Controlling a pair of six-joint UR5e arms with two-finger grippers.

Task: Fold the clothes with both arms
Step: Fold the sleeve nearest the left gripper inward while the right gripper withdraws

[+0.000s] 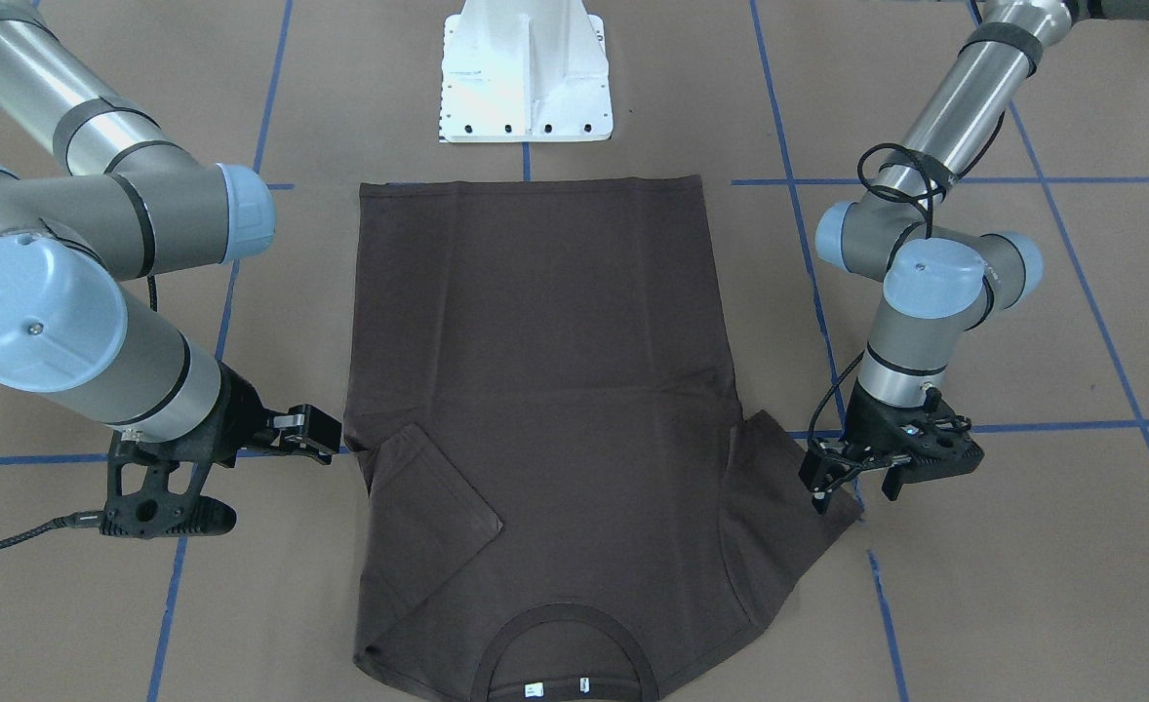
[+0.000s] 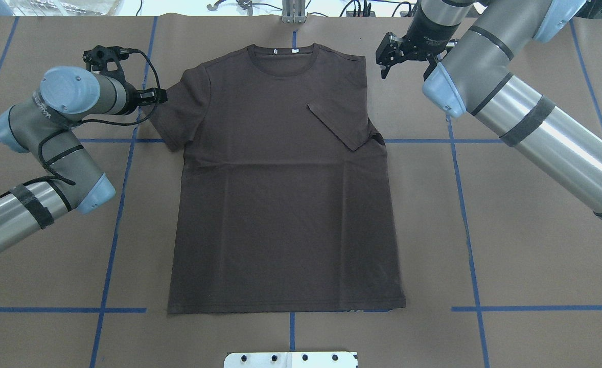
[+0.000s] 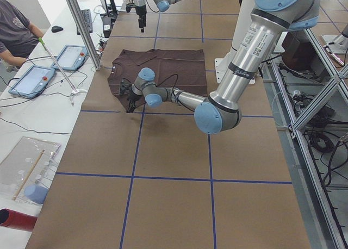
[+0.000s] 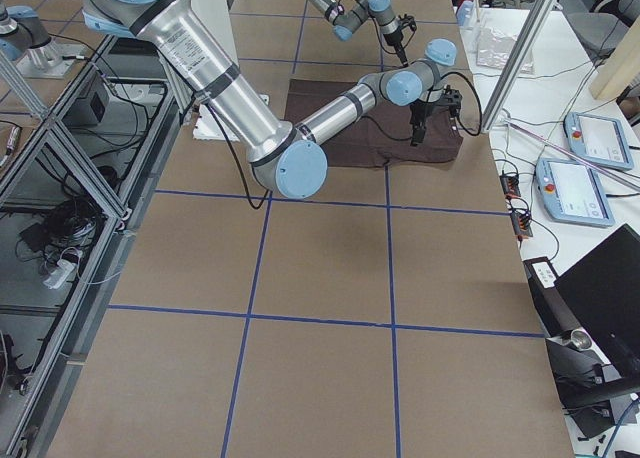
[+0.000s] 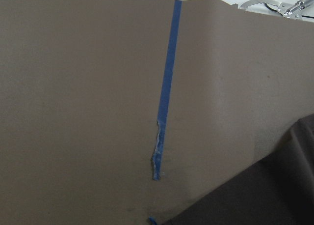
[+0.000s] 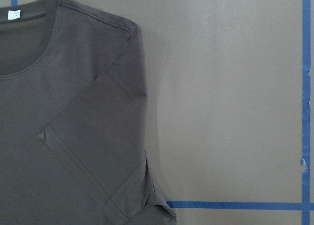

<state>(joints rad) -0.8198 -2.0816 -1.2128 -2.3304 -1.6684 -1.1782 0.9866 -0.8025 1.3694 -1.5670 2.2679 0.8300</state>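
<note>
The brown-papered tabletop [image 2: 536, 230] carries the dark brown T-shirt [image 2: 280, 194] flat at its centre. Seen from overhead, the collar is at 12 o'clock and the hem at 6 o'clock, squared to the blue tape lines, probably so both arms can reach it evenly. The right sleeve [image 2: 339, 125], at about 2 o'clock, already lies folded in over the chest. The left sleeve [image 2: 178, 112], at 10 o'clock, is spread out on the paper and looks like the next fold. This would explain why the left tool [image 1: 855, 495] sits low at that sleeve's outer edge, its jaws apart and gripping nothing. The right tool [image 1: 313, 439] hangs clear of the shirt beside the folded side, also parted and empty.
</note>
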